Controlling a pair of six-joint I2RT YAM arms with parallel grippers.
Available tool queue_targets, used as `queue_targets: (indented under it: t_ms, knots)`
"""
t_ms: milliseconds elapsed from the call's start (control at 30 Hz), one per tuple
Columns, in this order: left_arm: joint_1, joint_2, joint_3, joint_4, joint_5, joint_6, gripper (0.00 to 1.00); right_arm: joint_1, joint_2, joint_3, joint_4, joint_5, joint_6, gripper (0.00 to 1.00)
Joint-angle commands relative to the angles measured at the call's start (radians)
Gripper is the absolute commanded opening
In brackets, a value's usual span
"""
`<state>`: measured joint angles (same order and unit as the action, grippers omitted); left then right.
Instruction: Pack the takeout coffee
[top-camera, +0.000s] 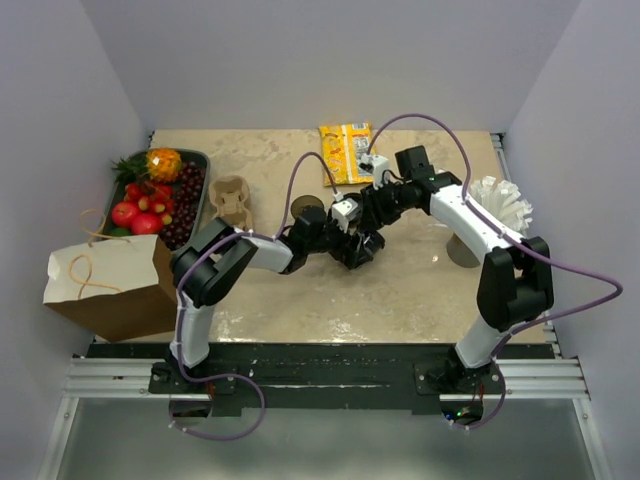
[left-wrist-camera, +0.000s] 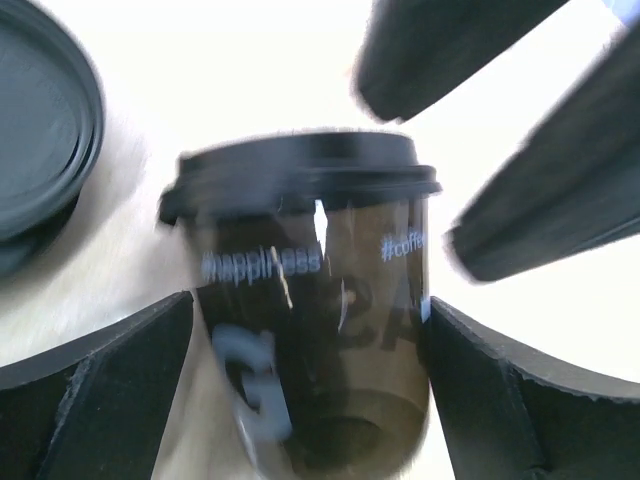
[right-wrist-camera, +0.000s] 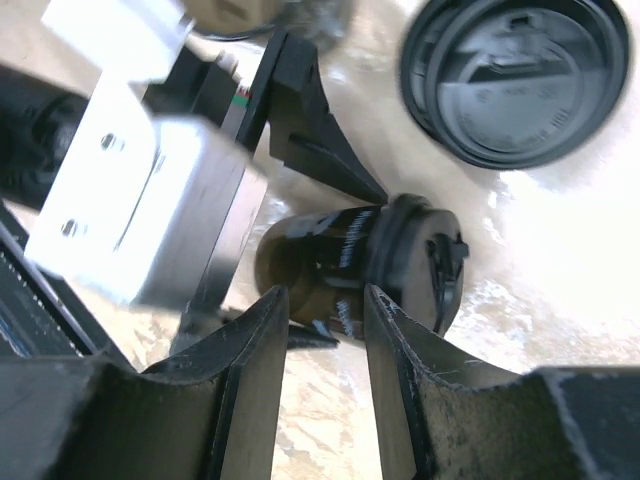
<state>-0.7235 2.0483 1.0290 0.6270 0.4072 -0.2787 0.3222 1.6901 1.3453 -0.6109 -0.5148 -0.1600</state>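
**Overhead view.** Both arms are standing with their wrists close together over the centre of the marbled worktop (top-camera: 420, 290). At the left of the frame, a brown paper bag (top-camera: 110, 285) is sitting at the lower left. A tray of fruit (top-camera: 197, 160) is lying above it, and a cardboard cup carrier (top-camera: 232, 200) is resting just right of the tray. A yellow packet (top-camera: 345, 150) is lying at top centre, and a white pleated object (top-camera: 502, 205) is sitting at the right edge.

**Left wrist view.** The coffee cup (left-wrist-camera: 310, 330) is filling the middle of the frame. It is dark brown with pale lettering, and its black lid (left-wrist-camera: 300, 175) is pointing toward the top. It is lying between the two fingers of the left claw (left-wrist-camera: 310, 300), which are flanking its body at lower left and lower right. The right-hand finger is showing no gap to the cup wall, while the left-hand one is looking a sliver apart. The frame is blurred, so it cannot be told whether this claw is grasping the cup or has let it go.

**Right wrist view.** The right claw (right-wrist-camera: 325, 295) is hanging over the same cup, its fingers standing a narrow gap apart and clenched on nothing. Here the cup is appearing on its side at frame centre, lid to the right, just past the fingertips. In the left wrist view these fingers are showing at upper right, beyond the lid. A second black lid (right-wrist-camera: 515, 80) is sitting on the worktop at upper right.
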Motion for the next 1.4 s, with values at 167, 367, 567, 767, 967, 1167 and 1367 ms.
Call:
queue_targets:
  t_ms: [167, 367, 567, 767, 967, 1167, 1367]
  knots:
    - [0.047, -0.217, -0.165, 0.019, 0.131, 0.015, 1.0, 0.025, -0.067, -0.043, 0.02, 0.022, 0.008, 0.43]
    - [0.062, -0.349, -0.25, -0.01, 0.214, -0.029, 1.0, -0.017, -0.061, -0.017, 0.019, 0.013, 0.048, 0.54]
    - [0.076, -0.384, -0.242, -0.255, 0.051, -0.045, 0.85, -0.043, -0.004, 0.069, 0.017, 0.087, -0.015, 0.48]
    - [0.07, -0.321, -0.234, -0.273, 0.104, -0.079, 0.59, -0.043, 0.066, 0.074, -0.015, 0.144, -0.053, 0.43]
    - [0.039, -0.257, -0.224, -0.204, 0.117, -0.106, 0.57, -0.044, 0.085, 0.055, -0.024, 0.225, -0.056, 0.41]
    - [0.032, -0.192, -0.196, -0.123, 0.113, -0.142, 0.59, -0.043, 0.048, 0.015, -0.052, 0.318, -0.055, 0.4]
    - [0.009, -0.142, -0.139, -0.061, 0.113, -0.177, 0.61, -0.048, 0.002, -0.063, -0.084, 0.397, -0.053, 0.38]
